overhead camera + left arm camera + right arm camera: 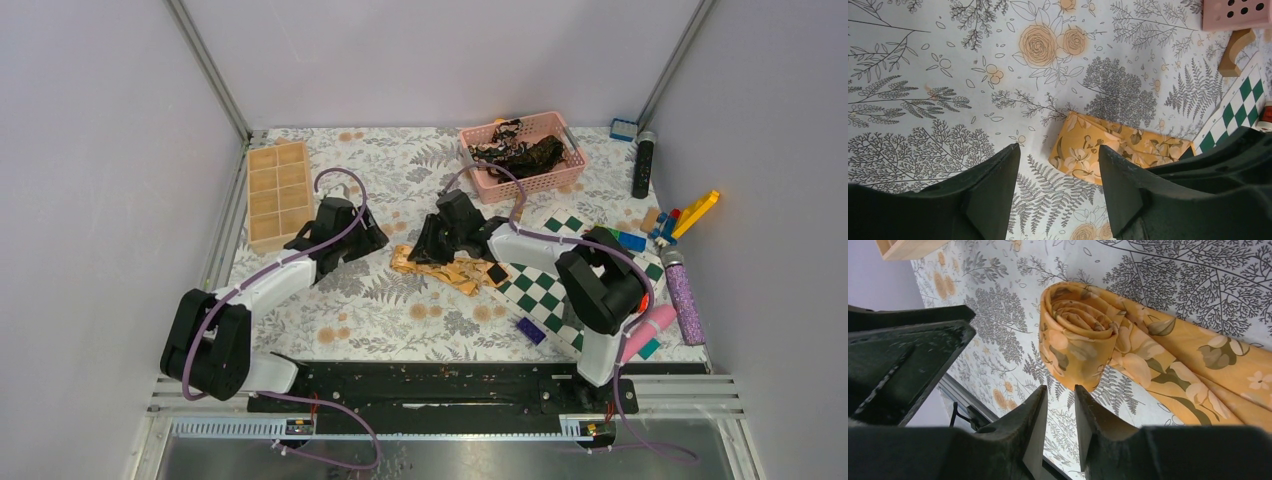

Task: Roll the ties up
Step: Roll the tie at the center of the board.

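While the L gripper sits low over the floral tablecloth approx mid-table, its fingers stand spread w/ the tie's rolled end showing between them, below the tips. Golden-tan tie lies just right of it, at the table's ctr. Its left end is wound into a loose, flattish roll (coils show plainly from the R wrist view). The unrolled remainder runs right, up to the left edge of the green-and-white checkered board. Seen from the L wrist, the roll lies just below the fingertips, apart from them.

R gripper hangs over the tie from the right, tips pointing down at the rolled end. Its fingers are nearly pressed together, only a slim gap showing, and they pinch nothing. The roll sits just past the tips; can't tell if they touch it.

Dark ties are heaped in the pink basket at the back edge, a little right of ctr, well apart from both grippers. Wooden compartment tray stands at the far left, near the L arm. Toy blocks etc. sit along the right edge, beside the board.
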